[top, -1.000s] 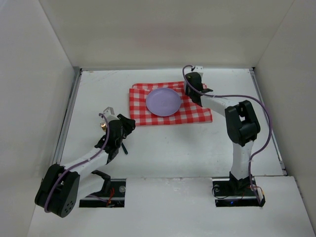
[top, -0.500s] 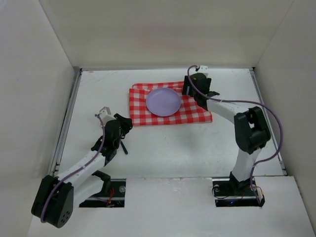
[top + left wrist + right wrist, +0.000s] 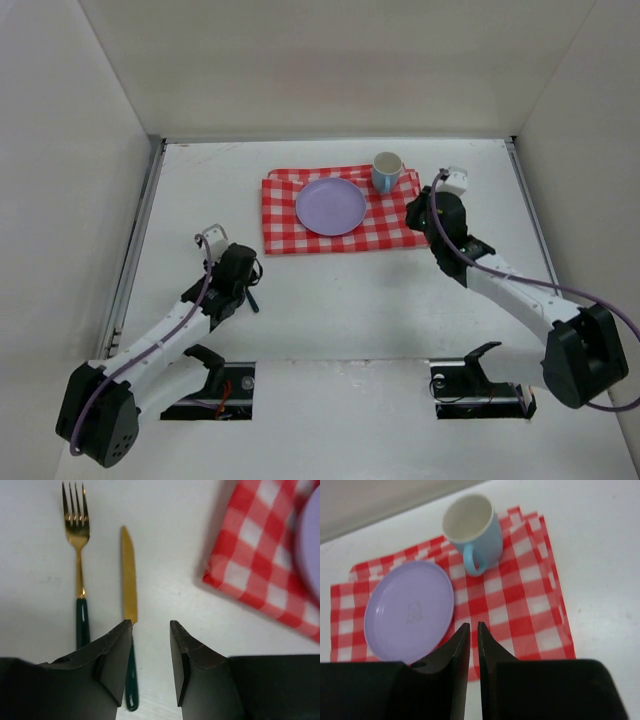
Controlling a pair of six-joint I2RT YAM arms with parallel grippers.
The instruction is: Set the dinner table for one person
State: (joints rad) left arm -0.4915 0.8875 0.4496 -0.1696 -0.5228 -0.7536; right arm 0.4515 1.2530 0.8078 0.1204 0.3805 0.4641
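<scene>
My left gripper (image 3: 150,625) has its jaws standing moderately apart with nothing between them, and it hangs low over the dinner table (image 3: 350,300), the big matte white top with thin metal rails that fills my overhead view. Through the left wrist camera I see a fork (image 3: 77,555) and a knife (image 3: 129,580) lying side by side on the bare white surface. Both are gold with dark green handles and both point away from me, the fork on the left. The knife's handle runs under the tip of the left finger (image 3: 117,655); I cannot tell whether they touch. The near corner of the red-and-white checked cloth (image 3: 260,555) lies off to the right of the cutlery, apart from it. My right gripper (image 3: 470,624) is pinched nearly closed, only a sliver of a gap between the fingertips, and it grips nothing. It hovers by the cloth's right-hand edge. The cloth is spread at the far middle of the table and carries a lilac plate (image 3: 410,612). Just beside the plate, on the cloth's far right corner, a light blue mug (image 3: 475,530) stands upright with its handle turned towards my right wrist camera.
</scene>
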